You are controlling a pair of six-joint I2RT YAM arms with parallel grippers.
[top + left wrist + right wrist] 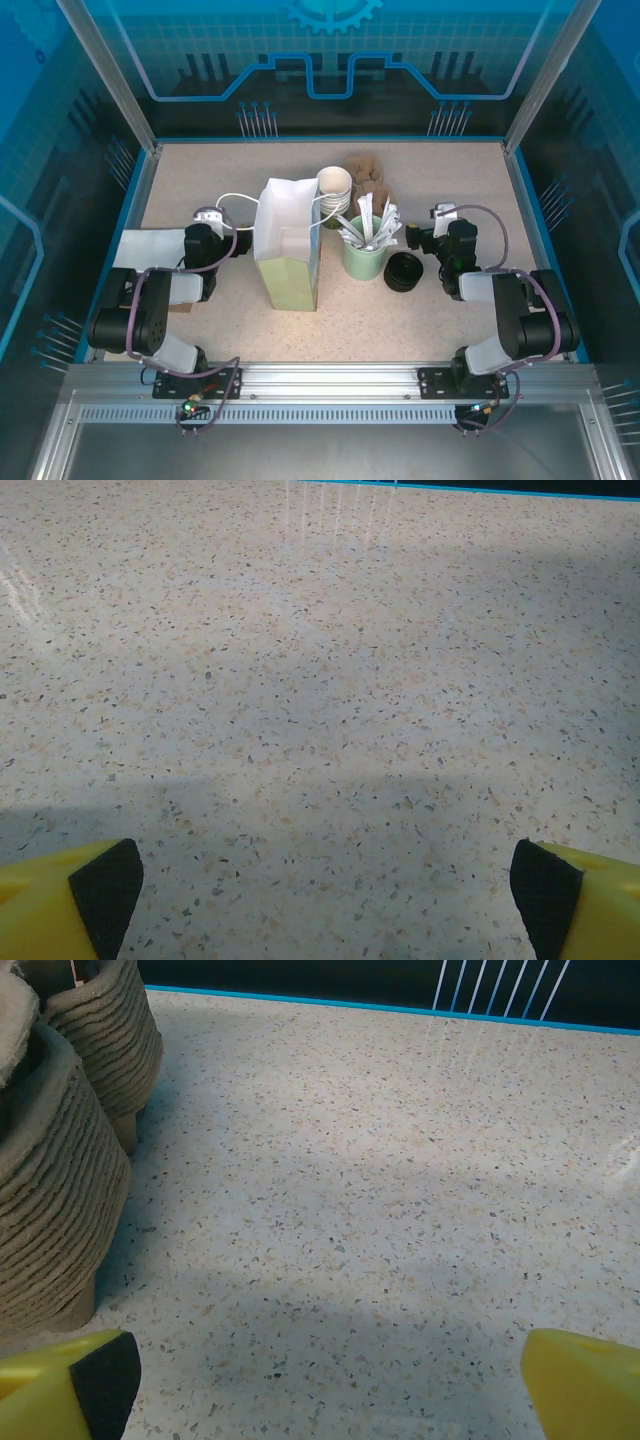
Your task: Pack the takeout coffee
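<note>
Yellow-fingered left gripper [325, 895] and right gripper [325, 1380] are gaping, holding nothing — paper cup [335, 184] stack is standing just right of bag [285, 250].

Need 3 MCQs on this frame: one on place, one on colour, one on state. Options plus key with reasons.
1. Where do the black lids lie?
A. Inside the paper bag
B. On the table, just right of the cup of packets
C. On top of the brown sleeves

2. What colour are the gripper fingers?
A. Yellow with black pads
B. Red
C. All white

3. How does the left gripper stand?
A. Shut on a lid
B. Shut on nothing
C. Open, holding nothing

Key:
1. B, the top view shows the lids on the table beside the cup of packets.
2. A, both wrist views show yellow fingers with black pads.
3. C, its fingers sit far apart at the frame edges with only table between them.
</note>
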